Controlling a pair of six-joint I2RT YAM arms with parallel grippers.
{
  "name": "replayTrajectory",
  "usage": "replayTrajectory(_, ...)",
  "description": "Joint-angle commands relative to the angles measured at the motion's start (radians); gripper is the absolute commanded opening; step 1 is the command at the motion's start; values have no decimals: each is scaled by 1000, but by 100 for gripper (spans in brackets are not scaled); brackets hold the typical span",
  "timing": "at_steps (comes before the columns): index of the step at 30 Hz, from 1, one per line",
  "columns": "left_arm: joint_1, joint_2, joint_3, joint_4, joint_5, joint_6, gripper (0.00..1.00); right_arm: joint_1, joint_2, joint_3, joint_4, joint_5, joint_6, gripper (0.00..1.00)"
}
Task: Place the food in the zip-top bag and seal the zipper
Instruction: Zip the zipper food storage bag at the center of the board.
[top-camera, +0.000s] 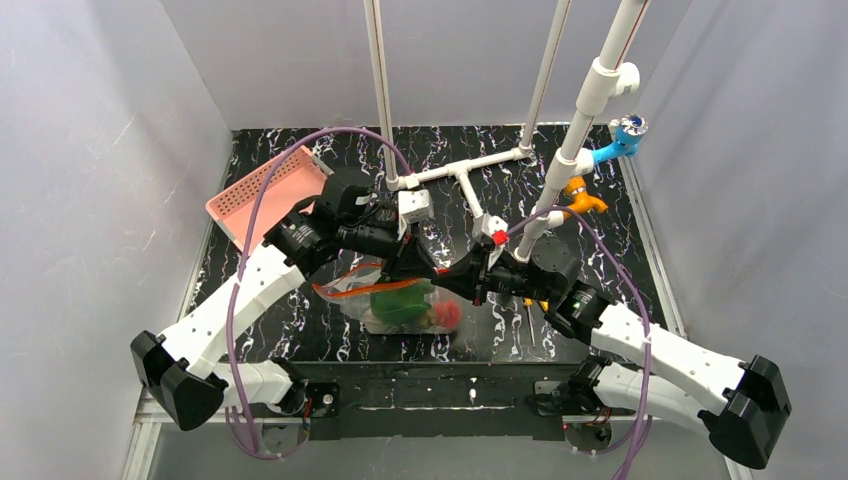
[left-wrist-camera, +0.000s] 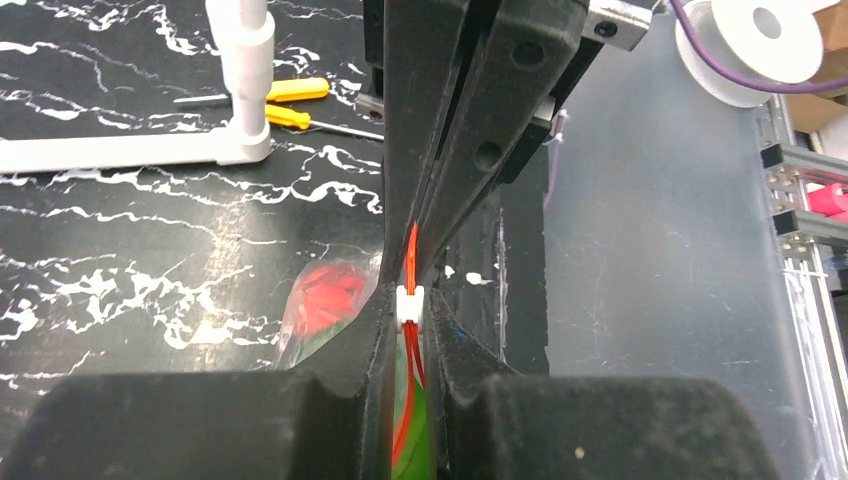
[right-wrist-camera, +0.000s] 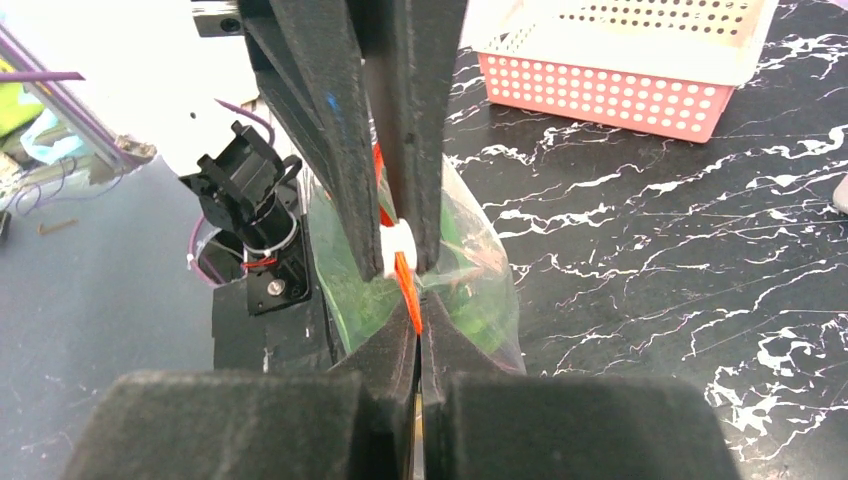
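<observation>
The zip-top bag (top-camera: 395, 300) lies at the near middle of the table with the food inside: a green vegetable (top-camera: 400, 303) and a red tomato (top-camera: 448, 314). Both grippers meet over its raised edge. In the left wrist view my left gripper (left-wrist-camera: 411, 302) is shut on the white slider (left-wrist-camera: 411, 303) of the red-orange zipper (left-wrist-camera: 408, 400). The right fingers (left-wrist-camera: 500, 120) come in from the side onto the strip. In the right wrist view my right gripper (right-wrist-camera: 419, 322) is shut on the zipper (right-wrist-camera: 408, 290) just below the slider (right-wrist-camera: 397, 243). Green food shows through the clear bag (right-wrist-camera: 470, 270).
A pink perforated basket (top-camera: 268, 195) stands at the back left, also seen in the right wrist view (right-wrist-camera: 620, 80). A white pipe frame (top-camera: 470, 170) stands behind the bag. Two yellow-handled screwdrivers (left-wrist-camera: 290, 100) lie by the frame's foot. Orange and blue fittings (top-camera: 583, 195) hang at the back right.
</observation>
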Motion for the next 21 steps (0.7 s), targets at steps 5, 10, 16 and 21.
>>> replayTrajectory(5,31,-103,5,-190,-122,64,0,-6,-83,-82,230,160,131,1)
replayTrajectory(10,75,-182,-12,-277,-147,94,0,-8,-115,-76,134,139,37,1)
replayTrajectory(16,76,-237,-58,-219,-127,51,0,-6,-29,155,-267,-97,-155,19)
replayTrajectory(21,76,-210,-64,-172,-98,39,0,17,34,279,-429,-139,-203,74)
